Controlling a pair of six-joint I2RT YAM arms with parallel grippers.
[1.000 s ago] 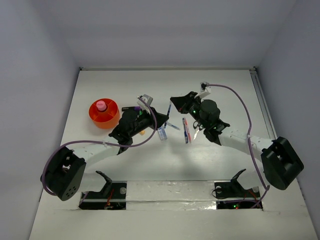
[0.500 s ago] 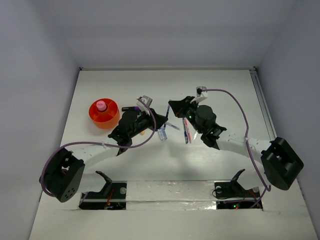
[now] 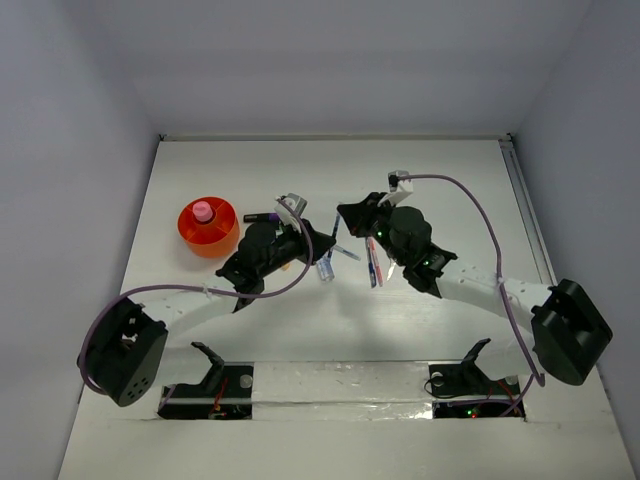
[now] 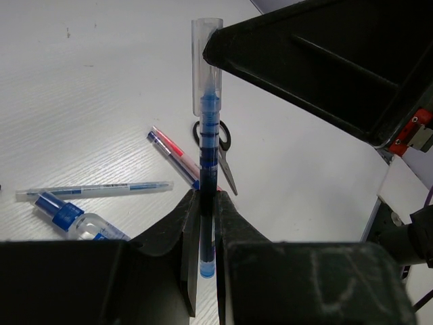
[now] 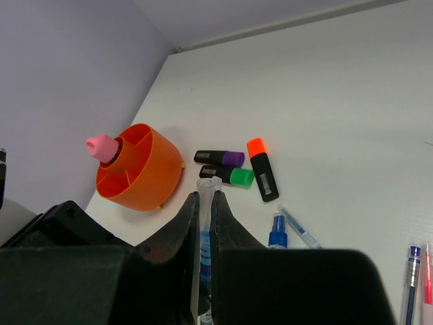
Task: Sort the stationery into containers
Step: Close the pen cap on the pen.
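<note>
A blue pen (image 4: 211,122) with a clear cap (image 4: 205,61) hangs between both grippers above the table. My left gripper (image 4: 205,198) (image 3: 322,242) is shut on the pen's blue barrel. My right gripper (image 5: 204,196) (image 3: 352,215) is shut on the clear cap (image 5: 205,186). The orange container (image 3: 208,228) (image 5: 135,169) stands to the left with a pink-capped bottle (image 5: 103,146) upright in it. Purple (image 5: 220,158), green (image 5: 226,176) and orange (image 5: 262,169) highlighters lie beside it.
On the table under the grippers lie a blue-capped bottle (image 4: 74,217) (image 5: 277,231), a thin clear pen (image 4: 95,189), two more pens (image 3: 373,262) (image 5: 409,284) and small black-handled scissors (image 4: 220,145). White walls close the table at the back and sides.
The right arm has swung a little to the left, toward the left gripper. The left gripper has shifted slightly. Both stay shut on the pen.
</note>
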